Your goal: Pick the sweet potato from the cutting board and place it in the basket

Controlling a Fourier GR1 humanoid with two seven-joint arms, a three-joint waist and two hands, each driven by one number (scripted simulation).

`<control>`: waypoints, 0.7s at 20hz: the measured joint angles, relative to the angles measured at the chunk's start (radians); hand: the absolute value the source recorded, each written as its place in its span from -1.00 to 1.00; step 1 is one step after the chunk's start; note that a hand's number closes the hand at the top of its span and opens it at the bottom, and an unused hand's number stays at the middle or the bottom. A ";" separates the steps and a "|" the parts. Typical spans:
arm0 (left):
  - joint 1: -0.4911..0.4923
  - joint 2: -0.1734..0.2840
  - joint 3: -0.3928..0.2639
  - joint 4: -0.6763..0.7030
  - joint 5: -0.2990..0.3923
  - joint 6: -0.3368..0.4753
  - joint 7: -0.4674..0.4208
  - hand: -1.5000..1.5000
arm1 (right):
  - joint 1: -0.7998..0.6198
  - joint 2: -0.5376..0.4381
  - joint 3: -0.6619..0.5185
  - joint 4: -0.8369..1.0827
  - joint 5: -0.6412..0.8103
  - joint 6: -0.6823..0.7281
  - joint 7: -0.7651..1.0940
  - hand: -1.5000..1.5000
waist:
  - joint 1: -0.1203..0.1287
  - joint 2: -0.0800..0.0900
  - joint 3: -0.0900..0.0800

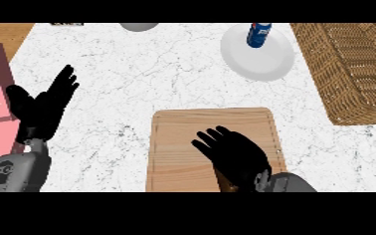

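The wooden cutting board (180,149) lies at the front middle of the marble counter. My right hand (235,154) is down on the board's right half, fingers stretched out toward the upper left. It covers the sweet potato (226,183), of which only a dark brown sliver shows beside the wrist. The woven basket (341,74) stands at the right edge, well beyond the board's far right corner. My left hand (44,104) rests open at the left edge, fingers up.
A white plate (257,62) sits behind the board with a blue can (258,34) near its middle. A grey bowl (140,26) shows at the top edge. A pink object (6,114) lies at the far left.
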 measured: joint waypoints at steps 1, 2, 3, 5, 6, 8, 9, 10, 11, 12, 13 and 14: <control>-0.013 -0.001 0.001 -0.003 -0.001 0.002 0.018 0.00 | 0.017 -0.003 0.015 -0.005 0.022 -0.011 -0.002 -1.00 | 0.000 0.000 0.000; -0.013 -0.003 0.002 -0.010 -0.002 -0.001 0.024 0.00 | 0.012 0.006 0.019 0.014 0.041 -0.016 -0.009 -1.00 | 0.000 0.000 0.000; -0.022 -0.007 0.004 0.010 -0.008 -0.003 0.013 0.00 | 0.028 -0.002 0.025 0.010 0.059 -0.023 -0.017 -1.00 | -0.001 0.000 0.000; -0.025 -0.004 0.013 0.003 -0.007 -0.013 0.025 0.00 | 0.032 0.012 0.029 0.026 0.095 -0.028 -0.022 -1.00 | 0.000 0.000 0.000; -0.017 -0.012 0.009 -0.016 -0.010 -0.009 0.037 0.00 | 0.035 0.017 0.039 0.045 0.117 -0.044 -0.029 -1.00 | 0.001 0.000 0.000; -0.014 -0.011 0.020 -0.017 -0.008 -0.022 0.032 0.00 | 0.038 0.025 0.040 0.064 0.152 -0.057 -0.043 -1.00 | 0.001 0.000 0.000; -0.003 -0.007 0.027 -0.016 -0.007 -0.031 0.023 0.00 | 0.044 0.021 0.037 0.064 0.164 -0.059 -0.053 -1.00 | 0.001 0.000 0.000; -0.010 -0.018 0.021 -0.019 -0.018 -0.021 0.030 0.00 | 0.041 0.027 0.038 0.082 0.179 -0.067 -0.063 -1.00 | 0.001 0.000 0.000; -0.018 -0.021 0.022 -0.014 -0.021 -0.021 0.031 0.00 | 0.047 0.028 0.042 0.092 0.196 -0.076 -0.072 1.00 | 0.001 0.000 0.000; -0.016 -0.029 0.021 0.001 -0.028 -0.021 0.012 0.00 | 0.048 0.025 0.047 0.090 0.207 -0.068 -0.079 1.00 | 0.000 0.000 0.000; -0.007 -0.031 0.019 -0.020 -0.027 -0.020 0.023 0.00 | 0.036 0.021 0.058 0.095 0.217 -0.049 -0.084 1.00 | 0.003 0.000 0.000; -0.017 -0.029 0.023 -0.008 -0.028 -0.021 0.023 0.00 | 0.040 0.008 0.070 0.098 0.234 -0.065 -0.103 1.00 | 0.003 -0.001 0.000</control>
